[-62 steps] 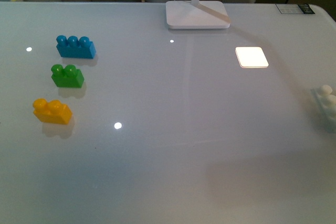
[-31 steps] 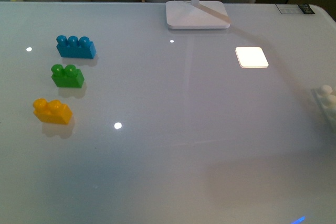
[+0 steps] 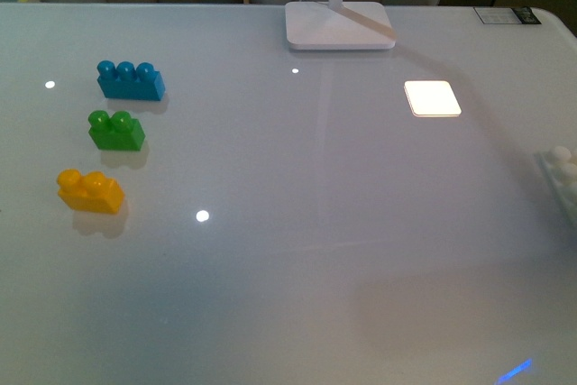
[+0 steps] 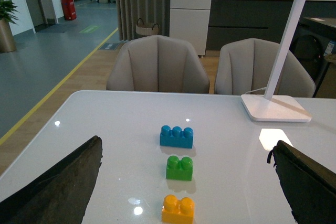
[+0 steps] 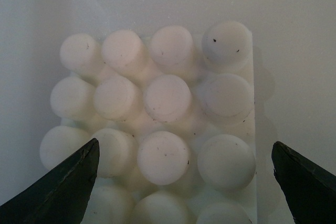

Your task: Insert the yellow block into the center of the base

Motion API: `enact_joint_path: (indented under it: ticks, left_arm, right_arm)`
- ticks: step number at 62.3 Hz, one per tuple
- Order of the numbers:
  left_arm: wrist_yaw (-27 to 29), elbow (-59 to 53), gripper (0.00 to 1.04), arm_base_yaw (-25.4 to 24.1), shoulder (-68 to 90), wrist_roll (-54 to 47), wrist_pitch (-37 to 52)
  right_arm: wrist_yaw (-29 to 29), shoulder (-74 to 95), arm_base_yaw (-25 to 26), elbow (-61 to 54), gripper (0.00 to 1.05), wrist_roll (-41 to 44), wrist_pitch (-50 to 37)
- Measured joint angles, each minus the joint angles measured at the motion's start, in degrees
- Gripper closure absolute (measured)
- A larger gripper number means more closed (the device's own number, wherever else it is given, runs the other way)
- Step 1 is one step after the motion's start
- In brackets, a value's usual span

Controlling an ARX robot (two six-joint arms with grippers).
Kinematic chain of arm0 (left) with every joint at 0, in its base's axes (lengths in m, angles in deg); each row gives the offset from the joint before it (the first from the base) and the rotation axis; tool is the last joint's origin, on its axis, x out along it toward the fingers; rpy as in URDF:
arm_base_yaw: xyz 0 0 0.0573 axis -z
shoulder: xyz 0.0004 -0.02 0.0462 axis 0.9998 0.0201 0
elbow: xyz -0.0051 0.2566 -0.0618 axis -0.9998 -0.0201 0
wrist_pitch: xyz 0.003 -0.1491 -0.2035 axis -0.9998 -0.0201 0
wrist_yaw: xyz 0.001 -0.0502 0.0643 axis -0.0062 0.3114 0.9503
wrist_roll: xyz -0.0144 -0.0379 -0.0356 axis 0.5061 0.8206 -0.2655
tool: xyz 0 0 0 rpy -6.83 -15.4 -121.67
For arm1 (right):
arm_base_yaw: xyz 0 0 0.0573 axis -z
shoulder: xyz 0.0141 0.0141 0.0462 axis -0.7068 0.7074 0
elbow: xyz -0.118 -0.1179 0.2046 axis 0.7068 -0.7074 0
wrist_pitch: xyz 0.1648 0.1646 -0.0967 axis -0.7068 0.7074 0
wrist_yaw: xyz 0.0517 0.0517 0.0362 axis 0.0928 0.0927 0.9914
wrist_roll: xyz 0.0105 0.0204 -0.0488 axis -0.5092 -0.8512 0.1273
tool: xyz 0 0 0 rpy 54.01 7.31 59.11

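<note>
Front view: the yellow block lies on the white table at the near end of a row of three bricks, well to the left. The green brick comes next and the blue brick is farthest. The base sits well apart from them, cut off by the right edge of the picture. A lamp foot and a glowing square lie farther back.

Right wrist view: the right gripper hangs over the base with its fingers spread wide and clamping nothing. Every stud in view is bare.

Left wrist view: the left gripper faces the brick row, its fingers likewise wide apart and unladen. The yellow block is the nearest brick.

Compared with one second ago, the three bricks have not moved. The base shows slightly less of itself at the edge, and a short blue streak still shows at the lower edge (what it is cannot be told).
</note>
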Motion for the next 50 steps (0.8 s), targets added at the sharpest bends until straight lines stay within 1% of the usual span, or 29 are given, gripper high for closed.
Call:
enact_joint_path:
  ticks: [25, 33, 41, 50]
  left_arm:
    - [0.00, 0.00, 0.07, 0.00, 0.00, 0.00, 0.00]
    - [0.00, 0.00, 0.07, 0.00, 0.00, 0.00, 0.00]
    - [0.00, 0.00, 0.07, 0.00, 0.00, 0.00, 0.00]
    - [0.00, 0.00, 0.07, 0.00, 0.00, 0.00, 0.00]
  right_arm:
    - [-0.66, 0.98, -1.29, -1.22, 0.09, -1.07, -2.73]
    - [-0.74, 0.61, -1.88, -3.02, 0.11, -1.88, -4.11]
    - [-1.11, -0.31, -3.41, -5.92, 0.11, -3.63, -6.29]
    - [-2.56, -1.53, -6.78, -9.53, 0.12, -6.16, -9.01]
